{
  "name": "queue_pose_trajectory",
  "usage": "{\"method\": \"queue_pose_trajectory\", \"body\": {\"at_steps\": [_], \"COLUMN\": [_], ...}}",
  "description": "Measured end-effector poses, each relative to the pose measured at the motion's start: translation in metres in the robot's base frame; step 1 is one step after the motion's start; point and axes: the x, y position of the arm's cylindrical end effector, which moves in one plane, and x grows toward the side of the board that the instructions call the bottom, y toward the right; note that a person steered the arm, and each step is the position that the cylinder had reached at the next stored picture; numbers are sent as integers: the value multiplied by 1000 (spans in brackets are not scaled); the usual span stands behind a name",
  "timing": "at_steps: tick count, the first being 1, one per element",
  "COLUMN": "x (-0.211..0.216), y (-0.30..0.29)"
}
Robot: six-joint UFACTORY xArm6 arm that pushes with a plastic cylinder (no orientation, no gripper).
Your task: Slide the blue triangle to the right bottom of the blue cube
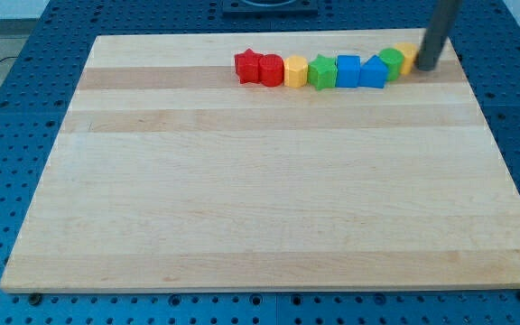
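The blue triangle [374, 73] sits touching the blue cube [348, 69] in the packed top row, no pincer shows, and my tip [425, 68] could knock the neighbours too.

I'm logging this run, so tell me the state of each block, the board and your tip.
Red star: row's left end.
Red block: touching star.
Yellow block: next.
Green star: next.
Blue cube: next.
Blue triangle: touching cube's right.
Green block: next.
Yellow block: against my tip.
My tip: row's right end.
Board: flat.
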Motion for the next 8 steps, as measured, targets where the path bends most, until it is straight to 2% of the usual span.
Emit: {"method": "queue_pose_trajectory", "body": {"at_steps": [1,2,4,5,6,8], "x": [-3,17,48,35,4,-2], "y": [7,14,-44,-57,-48,-33]}}
